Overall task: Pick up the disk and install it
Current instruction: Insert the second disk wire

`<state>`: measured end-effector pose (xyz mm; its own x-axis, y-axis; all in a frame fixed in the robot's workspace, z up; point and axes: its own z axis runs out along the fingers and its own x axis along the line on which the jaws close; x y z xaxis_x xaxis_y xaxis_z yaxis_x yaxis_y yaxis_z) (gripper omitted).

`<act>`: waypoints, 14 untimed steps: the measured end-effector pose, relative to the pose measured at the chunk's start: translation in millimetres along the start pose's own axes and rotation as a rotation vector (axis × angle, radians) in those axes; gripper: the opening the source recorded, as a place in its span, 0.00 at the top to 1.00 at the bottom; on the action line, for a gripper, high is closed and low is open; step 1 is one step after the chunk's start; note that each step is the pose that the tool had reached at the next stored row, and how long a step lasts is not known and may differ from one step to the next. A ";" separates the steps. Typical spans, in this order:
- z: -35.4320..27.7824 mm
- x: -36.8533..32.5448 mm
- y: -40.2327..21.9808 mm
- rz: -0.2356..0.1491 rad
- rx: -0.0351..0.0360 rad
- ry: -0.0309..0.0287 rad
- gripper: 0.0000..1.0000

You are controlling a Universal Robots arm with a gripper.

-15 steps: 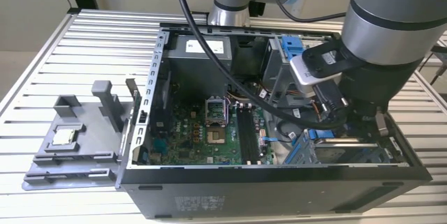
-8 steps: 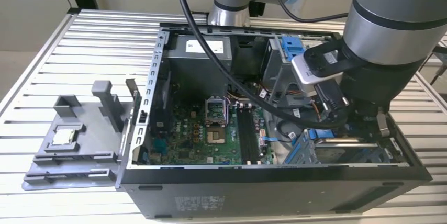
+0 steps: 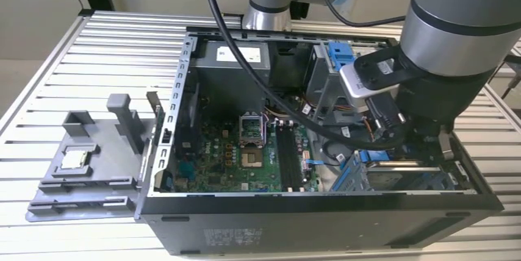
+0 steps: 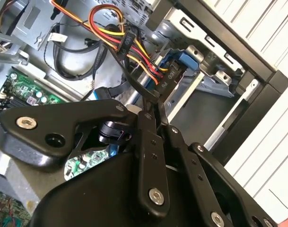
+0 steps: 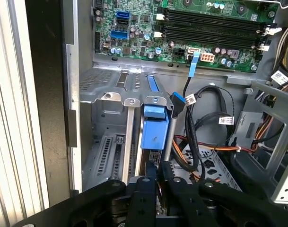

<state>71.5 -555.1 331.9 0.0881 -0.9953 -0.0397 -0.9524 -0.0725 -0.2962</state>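
The disk [image 5: 154, 127] stands edge-on in the metal drive cage [image 5: 110, 97] at the corner of the open computer case. Its bright blue bracket faces me; the metal body is mostly hidden in the slot. In the exterior view the blue bracket [image 3: 376, 156] shows just under the arm's wrist, on the exterior view's right. My gripper [image 5: 157, 166] is shut, fingertips together right at the near end of the bracket. In the second wrist view the gripper [image 4: 155, 103] tapers to a point beside a black power plug [image 4: 170, 78], with blue plastic [image 4: 188, 59] beyond.
The green motherboard [image 3: 244, 145] lies in the case's middle. Black and coloured cables [image 5: 200, 123] hang beside the cage. A grey fixture [image 3: 89, 151] with a small square chip [image 3: 75, 158] sits on the slatted table [image 3: 106, 47] at the exterior view's left. A blue latch [image 3: 340, 53] stands at the case's back.
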 end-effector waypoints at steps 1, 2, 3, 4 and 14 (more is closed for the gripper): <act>0.2 0.1 0.1 0.001 0.0001 0.0003 1.00; 0.5 0.0 0.1 0.003 0.0002 0.0007 1.00; 0.8 0.1 0.3 0.004 0.0002 0.0013 1.00; 1.0 0.1 0.4 0.006 0.0003 0.0020 1.00; 5.9 0.3 1.8 0.027 0.0010 0.0118 1.00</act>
<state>71.5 -555.2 325.7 0.0587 -0.9976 -0.0365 -0.9541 -0.0453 -0.2961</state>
